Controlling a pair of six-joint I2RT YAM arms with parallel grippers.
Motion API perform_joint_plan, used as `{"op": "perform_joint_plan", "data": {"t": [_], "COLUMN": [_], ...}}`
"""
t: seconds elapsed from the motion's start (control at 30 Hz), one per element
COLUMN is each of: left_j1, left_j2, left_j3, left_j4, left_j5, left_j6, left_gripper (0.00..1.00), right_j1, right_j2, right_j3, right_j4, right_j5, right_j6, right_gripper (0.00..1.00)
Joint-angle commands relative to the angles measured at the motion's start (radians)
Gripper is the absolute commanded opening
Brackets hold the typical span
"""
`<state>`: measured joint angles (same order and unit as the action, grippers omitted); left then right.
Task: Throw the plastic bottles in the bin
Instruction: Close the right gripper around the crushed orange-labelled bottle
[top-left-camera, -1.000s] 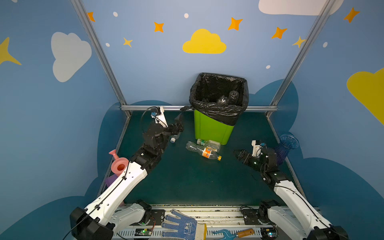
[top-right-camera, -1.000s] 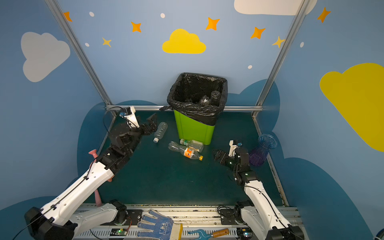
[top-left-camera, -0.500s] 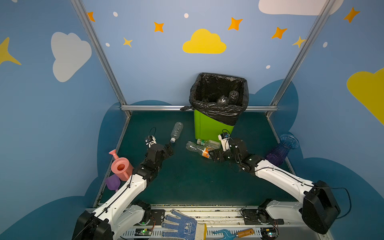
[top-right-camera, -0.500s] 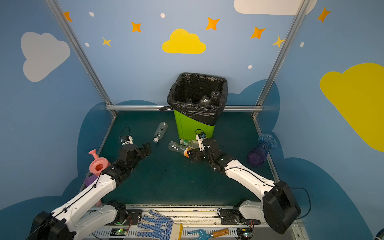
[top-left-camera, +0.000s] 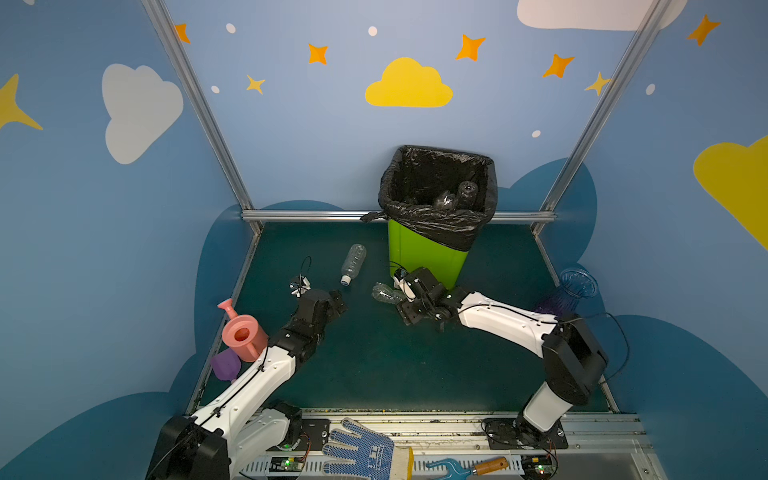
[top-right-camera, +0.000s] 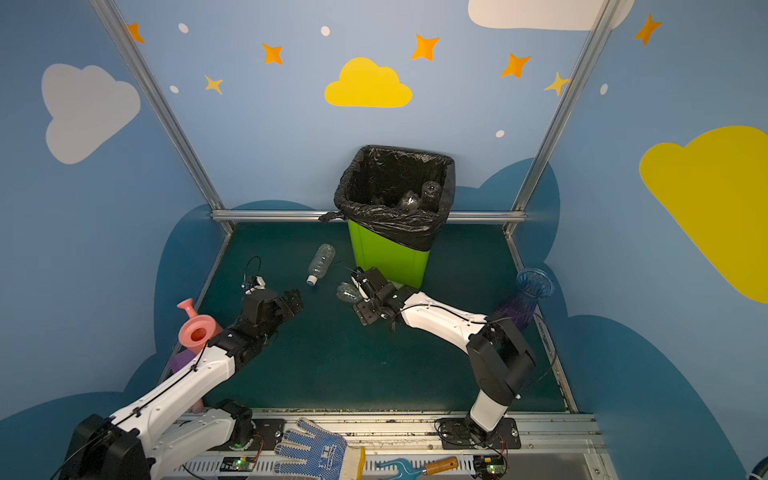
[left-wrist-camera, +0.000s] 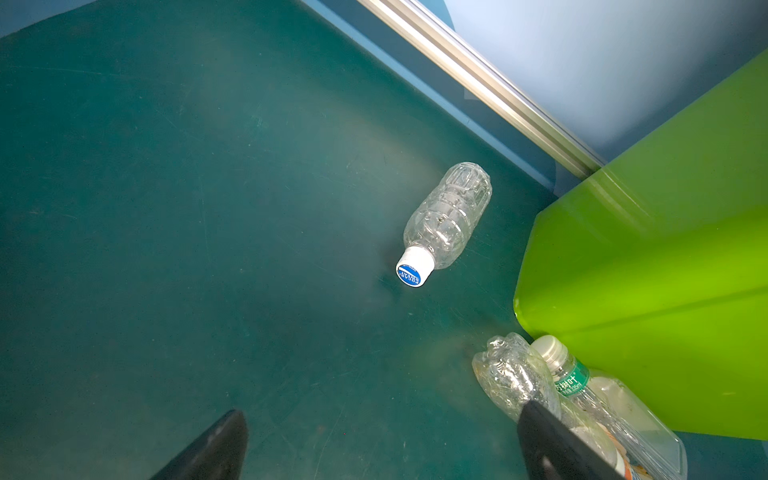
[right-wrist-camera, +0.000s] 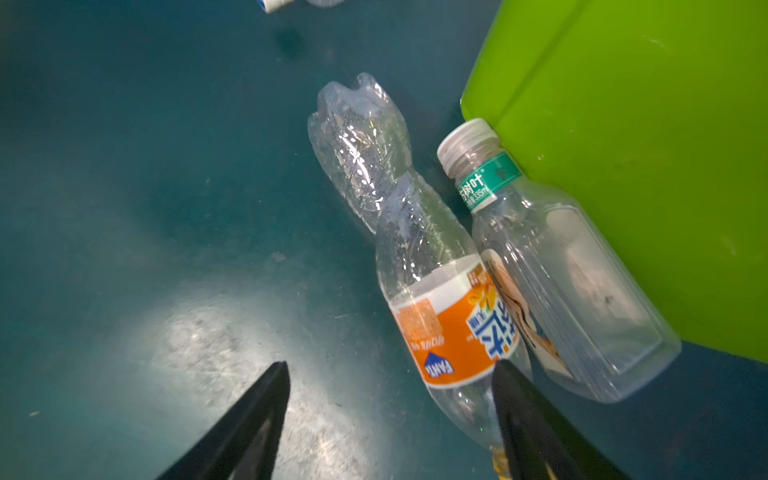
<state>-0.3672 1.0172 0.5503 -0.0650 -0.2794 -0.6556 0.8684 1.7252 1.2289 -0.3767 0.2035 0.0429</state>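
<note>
**Left arm:** stretched low from the front-left corner of the dark teal tabletop (top-left-camera: 374, 374), with its forearm passing beside the pink plastic watering can (top-left-camera: 243, 334). The left gripper (left-wrist-camera: 382, 409) had its jaws wide apart and held nothing. It faced the clear ribbed plastic bottle with a white-and-blue cap (left-wrist-camera: 451, 216), which lay on its side to the left of the lime-green rectangular plastic bin (top-left-camera: 424, 257), apart from it.

**Right arm:** upper link upright near the front-right corner, forearm reaching across to the bin's front foot. The right gripper (right-wrist-camera: 390, 365) sat low over the tabletop, jaws apart and clamped on nothing. One finger (right-wrist-camera: 519, 415) overlapped the neck end of the crushed clear plastic bottle with an orange label (right-wrist-camera: 415, 249). Just beside that bottle, against the bin wall, lay a clear square-sided plastic bottle with a green neck band (right-wrist-camera: 561, 282). Further bottles (top-left-camera: 455, 197) lay inside the bin's black bag.

**Change:** a second earlier the left gripper was raised by the bin's left side and the right arm was folded at the right edge. Half a second earlier the orange label showed in both top views; at this moment the right gripper covered it. The capped bottle had not moved.

**Room:** the front half of the tabletop was bare between the arms. The bin stood against the back edge, and the blue-purple ribbed glass vase (top-left-camera: 571, 291) stood at the right edge.
</note>
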Motion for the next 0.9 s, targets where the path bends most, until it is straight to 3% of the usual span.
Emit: {"op": "perform_joint_plan", "data": {"t": [0.0,0.3,0.87], "left_j1": [0.01,0.028,0.043], "left_j2": [-0.018,-0.037,-0.031], "left_j3": [-0.023,-0.047,-0.06], "left_j4": [-0.013,-0.02,-0.019], "left_j5": [-0.01,-0.003,0.009], "left_j6": [-0.01,-0.013,-0.017], "left_gripper": [1.0,1.0,1.0], "right_j1": [0.019,0.053,0.08], "right_j2": [0.059,0.231,0.444], "right_j3": [0.075,0.238,0.434], "right_j4": [-0.108,-0.231,-0.391], "right_j5": [0.082,0.245,0.325], "right_j6": [-0.067,-0.144,-0.206], "right_gripper": [0.76,0.79,0.78]}}
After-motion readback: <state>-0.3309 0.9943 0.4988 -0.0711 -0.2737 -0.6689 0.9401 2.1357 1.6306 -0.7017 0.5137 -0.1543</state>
